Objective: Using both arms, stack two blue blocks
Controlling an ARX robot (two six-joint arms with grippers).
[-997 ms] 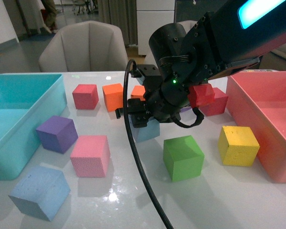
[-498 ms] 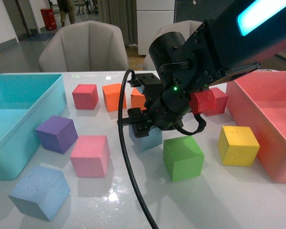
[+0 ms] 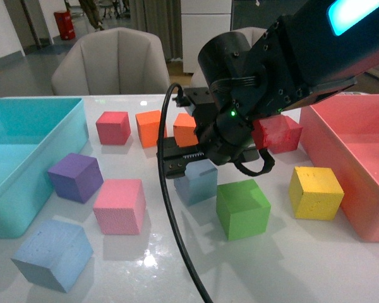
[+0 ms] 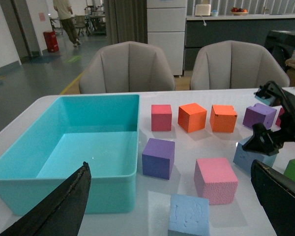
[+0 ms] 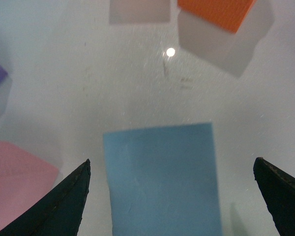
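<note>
One pale blue block (image 3: 197, 182) sits mid-table, left of the green cube. My right gripper (image 3: 191, 165) hangs just above it, open. In the right wrist view the block (image 5: 162, 179) lies between the two spread fingertips (image 5: 78, 196) without touching either; the right gripper (image 5: 172, 164) holds nothing. The other blue block (image 3: 52, 254) rests near the table's front left, and in the left wrist view it (image 4: 189, 216) lies close below my left gripper (image 4: 170, 169), which is open and empty. The left arm does not show in the front view.
A teal bin (image 3: 63, 136) stands at the left and a pink bin (image 3: 322, 126) at the right. Purple (image 3: 76, 177), pink (image 3: 119, 205), green (image 3: 242, 208), yellow (image 3: 314, 192), red (image 3: 113, 127) and orange (image 3: 150, 127) cubes surround the blue blocks.
The right wrist has shifted slightly over the middle blue block and its jaw rail now shows broadside above it. The middle blue block has moved a little towards the front; no other cube has moved.
</note>
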